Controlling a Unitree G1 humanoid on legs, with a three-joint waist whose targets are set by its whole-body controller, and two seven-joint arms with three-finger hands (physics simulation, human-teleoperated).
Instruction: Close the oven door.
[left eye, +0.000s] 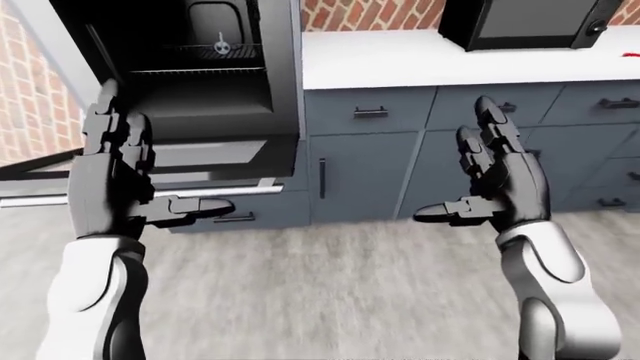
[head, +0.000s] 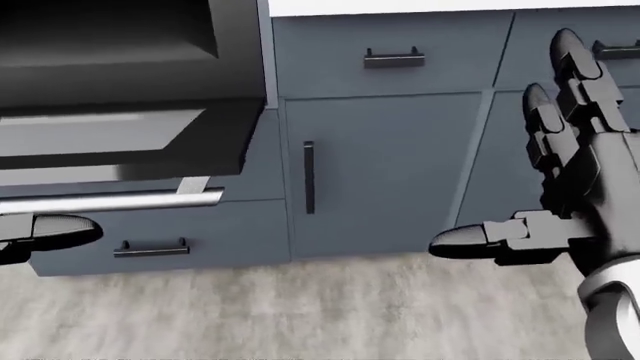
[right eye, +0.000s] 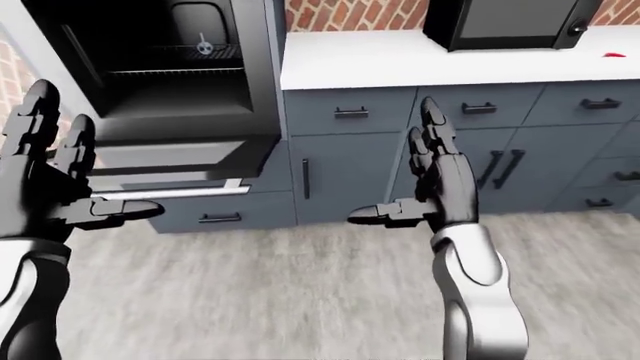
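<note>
2 hands are held open, nothing gripped. The oven door (left eye: 215, 154) is hung down, its handle bar (right eye: 170, 193) running left-right, just beside the left hand (left eye: 115, 184); the right hand (left eye: 495, 184) is kept well apart.

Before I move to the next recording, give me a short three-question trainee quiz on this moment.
1. True or false: the black oven door with the silver bar handle hangs open.
2. Which hand is nearer that handle: (a) left hand, (b) right hand?
3. Fill in: on the white countertop stands a black ____.

Key: 1 true, the oven cavity and rack show. 2 (a), its thumb lies just below the bar in the left-eye view. 3 microwave.
</note>
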